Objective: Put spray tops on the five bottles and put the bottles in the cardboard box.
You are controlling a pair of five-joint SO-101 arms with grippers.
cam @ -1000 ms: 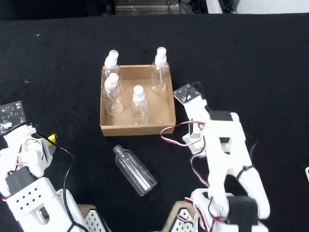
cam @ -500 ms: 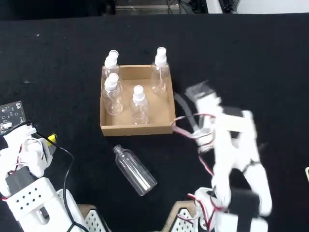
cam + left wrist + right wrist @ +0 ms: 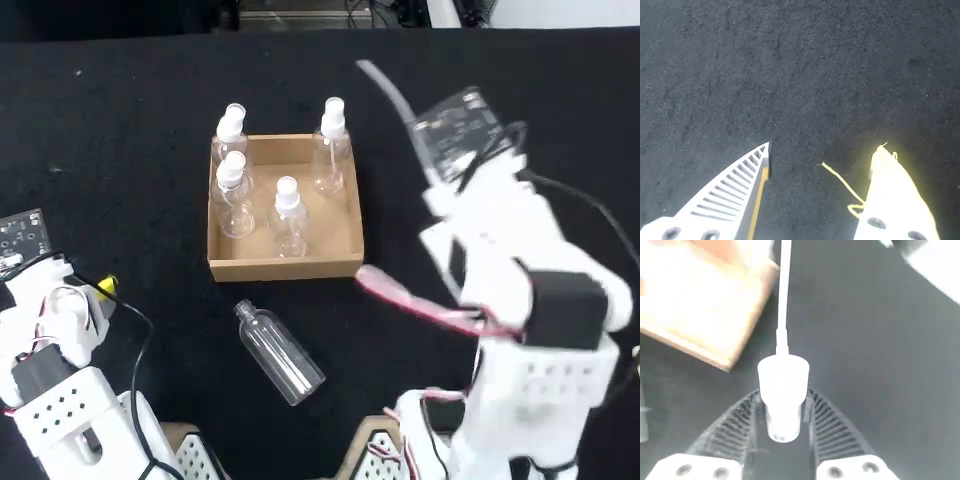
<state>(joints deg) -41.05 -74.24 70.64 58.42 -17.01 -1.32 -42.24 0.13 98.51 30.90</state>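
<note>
While the black counter [image 3: 120, 100] spreads out under everything, my right arm [image 3: 520, 300] stands raised high over it, off to the right of the cardboard box [image 3: 285, 265] as the high view has it. My left arm [image 3: 50, 340] sits low at the near left corner, well apart from the box. And the box sits mid-counter, open side up!

Just in front of it lies the uncapped bottle [image 3: 280, 352], flat on its side on the cloth, neck pointing toward the box's front wall, not touching it. Inside the box stand four capped bottles, two at the left wall [image 3: 232, 135] [image 3: 233, 195], one in the middle [image 3: 289, 220], one in the far right corner [image 3: 332, 150], all upright.

My right tool [image 3: 784, 400] is clamped on the spray top [image 3: 783, 382], both fingers pressed against its sides, its thin dip tube [image 3: 784, 290] sticking straight out past the box corner. My left tool [image 3: 825, 147] hangs spread wide over bare counter, gripping nothing.
</note>
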